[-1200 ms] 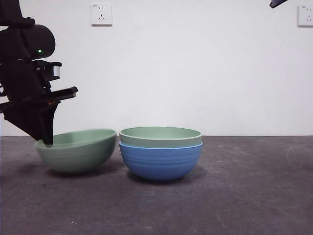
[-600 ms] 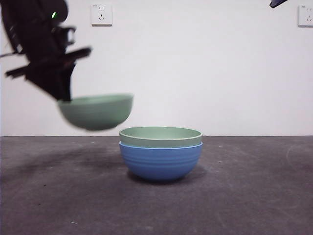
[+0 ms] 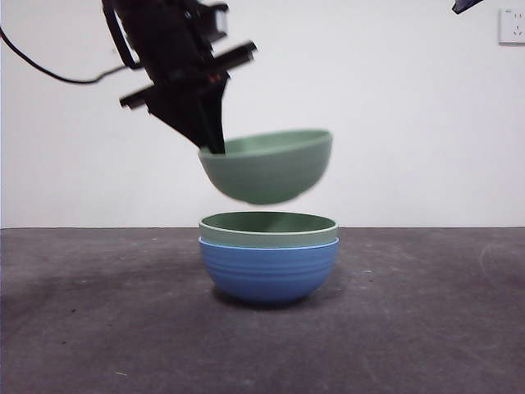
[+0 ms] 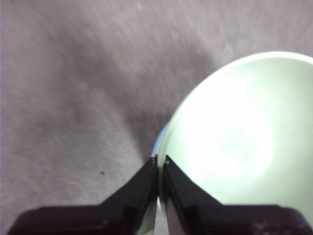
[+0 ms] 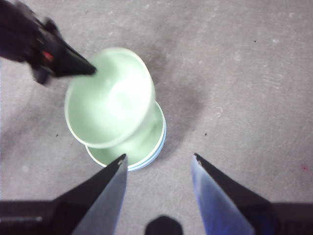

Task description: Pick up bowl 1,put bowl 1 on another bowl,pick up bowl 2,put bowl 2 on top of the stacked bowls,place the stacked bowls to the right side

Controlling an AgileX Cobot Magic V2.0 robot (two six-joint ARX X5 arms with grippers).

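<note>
Above the stack, my left gripper [image 3: 215,146] is clamped on the near-left rim of bowl 2 [image 3: 267,166], jaws pinched either side of the thin wall; the bowl hangs tilted in clear air, apart from the bowls beneath. My right gripper [image 5: 159,166] waits high, jaws spread. Below: bowl 1 [image 3: 268,229], pale green, nested in another bowl [image 3: 268,269], blue, faintly ribbed, pale-rimmed, on the dark matte table [image 3: 426,328]; open table lies on both sides. Half a second ago bowl 2 was lower and left of the stack; it now sits almost over it. All three are round and smooth-glazed.
</note>
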